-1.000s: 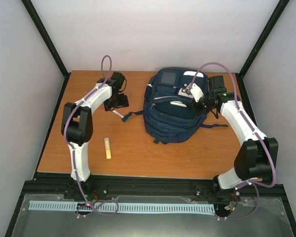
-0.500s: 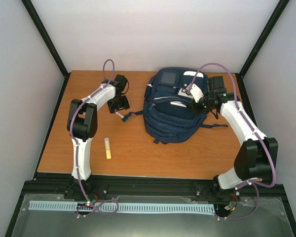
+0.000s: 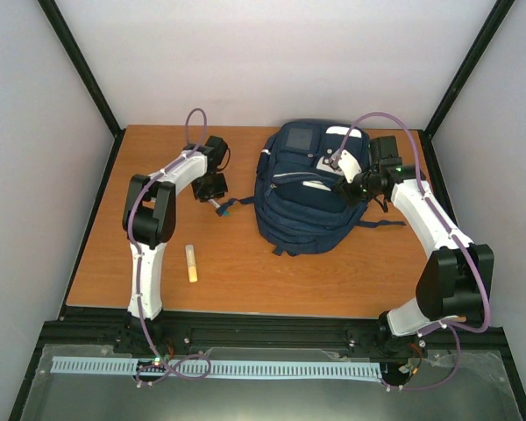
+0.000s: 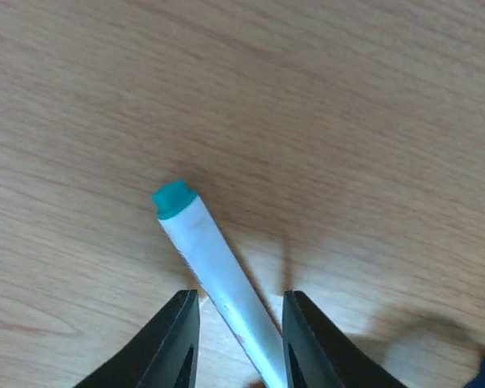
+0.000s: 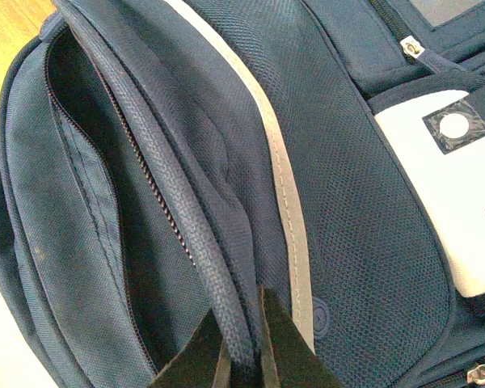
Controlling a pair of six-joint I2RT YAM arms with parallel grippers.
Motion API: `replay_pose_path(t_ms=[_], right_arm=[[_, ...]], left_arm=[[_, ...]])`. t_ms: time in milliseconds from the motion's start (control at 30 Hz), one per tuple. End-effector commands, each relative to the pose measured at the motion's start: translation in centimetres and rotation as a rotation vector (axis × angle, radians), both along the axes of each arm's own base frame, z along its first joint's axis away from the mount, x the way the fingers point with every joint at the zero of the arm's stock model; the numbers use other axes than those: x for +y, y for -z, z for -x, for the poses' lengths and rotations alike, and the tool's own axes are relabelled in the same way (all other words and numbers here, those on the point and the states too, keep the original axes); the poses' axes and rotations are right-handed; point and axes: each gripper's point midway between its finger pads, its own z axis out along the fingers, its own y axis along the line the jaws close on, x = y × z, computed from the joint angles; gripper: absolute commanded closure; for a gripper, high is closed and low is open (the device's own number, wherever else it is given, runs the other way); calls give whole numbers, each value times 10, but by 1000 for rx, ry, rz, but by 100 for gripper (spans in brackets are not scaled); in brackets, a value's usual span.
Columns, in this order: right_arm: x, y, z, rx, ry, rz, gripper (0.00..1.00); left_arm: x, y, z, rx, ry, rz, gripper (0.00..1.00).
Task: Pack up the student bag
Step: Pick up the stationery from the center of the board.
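Observation:
The student bag (image 3: pixel 300 197) lies on the table's right half, navy with a white front patch. My right gripper (image 3: pixel 347 187) is at its right side, shut on the rim of the bag's opening. In the right wrist view the gripper (image 5: pixel 242 343) pinches the zipper-edged fabric of the student bag (image 5: pixel 347 202), and the compartment gapes to its left. My left gripper (image 3: pixel 215 199) is low over the table left of the bag. It (image 4: pixel 238 301) straddles a white marker (image 4: pixel 204 252) with a teal cap. The jaws stand narrowly open, with a gap on the left side of the marker.
A cream glue stick (image 3: pixel 191 263) lies on the wooden table (image 3: pixel 245 272) near the left arm. A dark bag strap (image 3: pixel 237 203) trails toward the left gripper. Black frame posts and pale walls close in the table.
The left gripper has dropped toward the table over the marker and its jaws have narrowed around it. The right arm and the bag have stayed put.

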Motion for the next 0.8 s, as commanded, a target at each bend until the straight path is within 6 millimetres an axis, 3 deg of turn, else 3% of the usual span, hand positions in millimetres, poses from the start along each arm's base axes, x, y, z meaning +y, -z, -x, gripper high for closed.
replay_pose_path(t_ms=[0,167,267,400,500,600,767], right_arm=[[0,-5,4,15,9,-35,97],[2,-9,2,8,11,-51,97],[3,-10,1,4,12,-60,97],[4,-12,2,1,12,-69,97],[4,-13,4,1,12,-74,97],[4,-14,7,-2,14,-75,97],[2,-14,13,-7,18,-74,97]], left_arm=[[18,-8,-4,-20,12,-95,73],[22,-10,10,4,69,-99,73],[24,-9,21,24,101,-106,68],[11,-5,31,50,139,-19,69],[5,-4,36,57,154,20,74],[11,-7,33,45,174,-22,81],[17,-10,37,53,224,-57,85]])
